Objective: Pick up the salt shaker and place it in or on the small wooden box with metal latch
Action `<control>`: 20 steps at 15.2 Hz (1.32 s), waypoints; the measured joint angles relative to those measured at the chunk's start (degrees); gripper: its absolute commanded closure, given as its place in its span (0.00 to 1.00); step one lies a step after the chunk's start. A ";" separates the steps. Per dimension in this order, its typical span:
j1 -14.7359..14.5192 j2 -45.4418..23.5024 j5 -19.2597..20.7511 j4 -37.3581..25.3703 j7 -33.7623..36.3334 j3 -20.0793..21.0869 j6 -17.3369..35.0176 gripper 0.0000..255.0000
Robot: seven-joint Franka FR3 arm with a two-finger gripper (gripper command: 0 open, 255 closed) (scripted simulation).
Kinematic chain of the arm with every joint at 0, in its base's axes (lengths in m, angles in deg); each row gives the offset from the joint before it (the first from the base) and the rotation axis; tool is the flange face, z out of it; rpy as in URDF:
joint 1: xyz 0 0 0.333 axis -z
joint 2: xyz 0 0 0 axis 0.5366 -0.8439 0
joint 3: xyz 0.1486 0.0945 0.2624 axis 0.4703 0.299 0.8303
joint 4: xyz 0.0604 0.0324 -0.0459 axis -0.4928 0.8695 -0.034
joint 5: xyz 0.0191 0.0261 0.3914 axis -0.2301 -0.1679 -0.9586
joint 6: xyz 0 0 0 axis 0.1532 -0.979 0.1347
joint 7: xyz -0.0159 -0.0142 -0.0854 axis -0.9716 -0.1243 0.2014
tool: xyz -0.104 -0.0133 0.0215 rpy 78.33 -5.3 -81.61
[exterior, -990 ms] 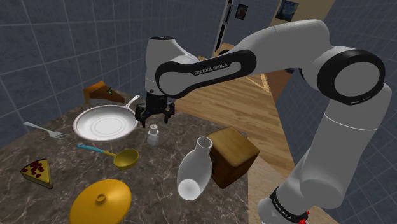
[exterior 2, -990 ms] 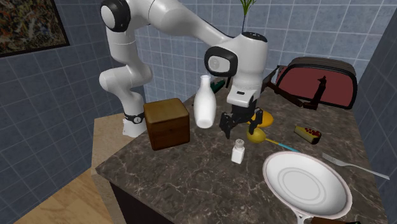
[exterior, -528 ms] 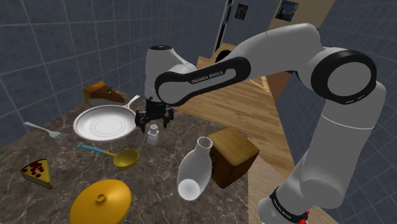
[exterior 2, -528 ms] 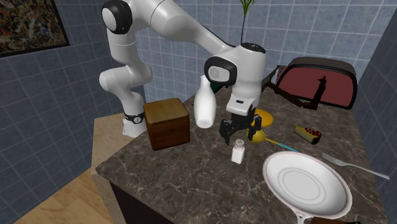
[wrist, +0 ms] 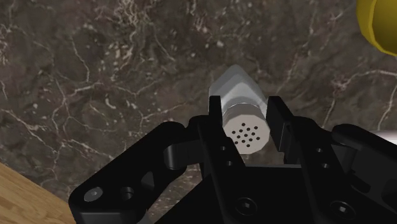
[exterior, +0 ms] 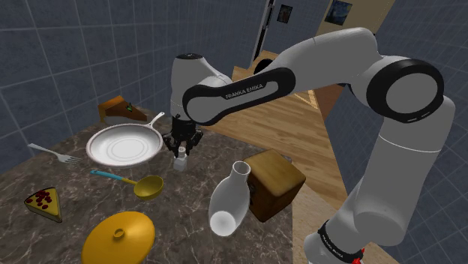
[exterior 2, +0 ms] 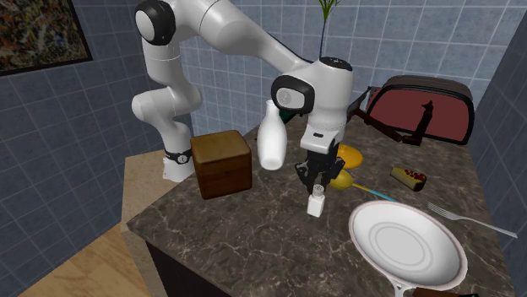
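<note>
1. Salt shaker (exterior 2: 315, 203) stands upright on the marble counter (exterior 2: 236, 245), between the wooden box (exterior 2: 221, 163) and the white pan (exterior 2: 405, 245).
2. Gripper (wrist: 245, 109) sits over it, fingers (wrist: 215, 114) drawn in narrow, on either side of the perforated cap, not yet closed on it.
3. Likely light, rigid, smooth and tippy. A hold at the cap or just below looks sound.
4. Count: 1 salt shaker, 1 wooden box, 1 white pan, 1 bottle (exterior: 229, 201).

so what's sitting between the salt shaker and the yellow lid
A yellow-bowled spoon with a teal handle lies between the salt shaker and the yellow lid, clearest in the shoulder view.
</note>
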 measured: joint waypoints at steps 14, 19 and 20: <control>0.28 1.90 -0.99 -2.29 -0.73 0.28 -4.05 1.00; 0.38 3.25 -1.66 -4.49 -1.12 0.48 -7.47 1.00; 0.42 3.63 -1.84 -4.82 -1.22 0.52 -8.15 1.00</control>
